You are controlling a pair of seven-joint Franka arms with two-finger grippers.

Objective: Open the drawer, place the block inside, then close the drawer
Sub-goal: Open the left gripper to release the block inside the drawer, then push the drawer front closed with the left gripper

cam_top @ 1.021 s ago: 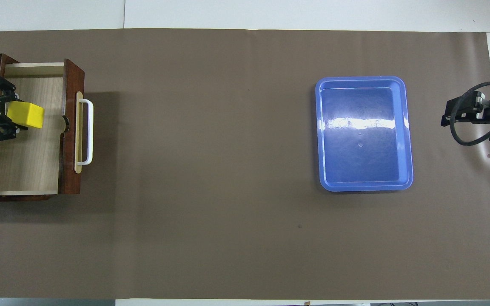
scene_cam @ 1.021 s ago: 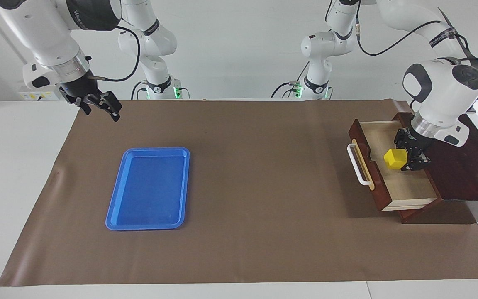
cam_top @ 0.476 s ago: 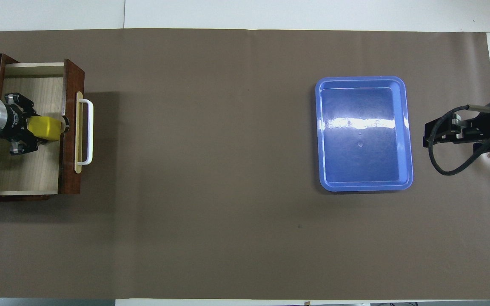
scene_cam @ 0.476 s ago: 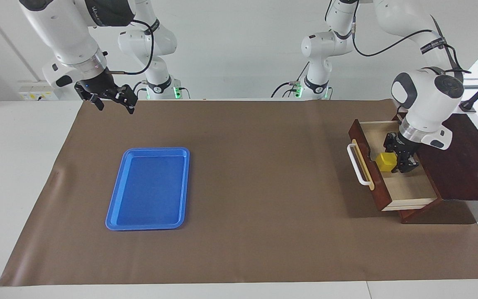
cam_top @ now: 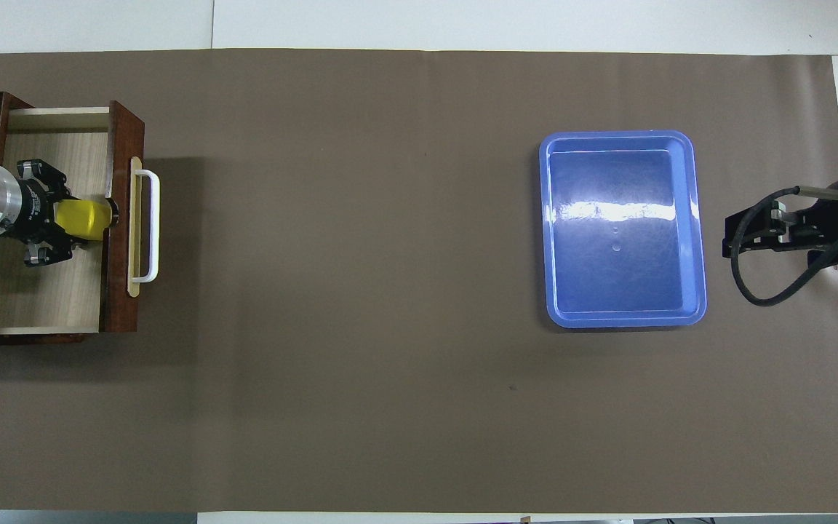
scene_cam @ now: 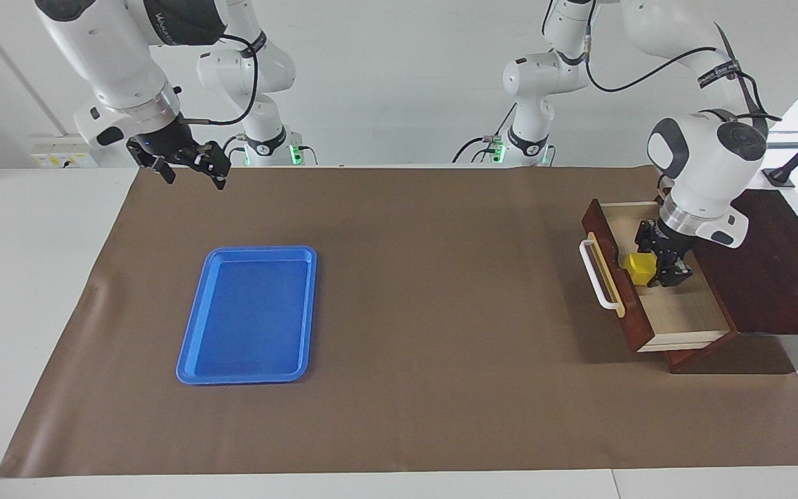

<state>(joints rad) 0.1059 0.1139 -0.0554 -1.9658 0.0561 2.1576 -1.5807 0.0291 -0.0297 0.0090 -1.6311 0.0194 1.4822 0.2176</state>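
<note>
Left arm bent down into the open drawer (scene_cam: 679,315), left gripper (scene_cam: 657,269) pinching the block (scene_cam: 640,268) low against the drawer front; right gripper (scene_cam: 188,170) raised over mat edge, fingers spread

Left gripper (scene_cam: 650,267) clamped low; right gripper (scene_cam: 188,168) apparently open.

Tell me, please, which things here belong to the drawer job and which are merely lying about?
Part of the job:
- drawer, pulled open
- block, held inside it by the left claw

Lying about:
- blue tray
- right claw, waiting open
</note>
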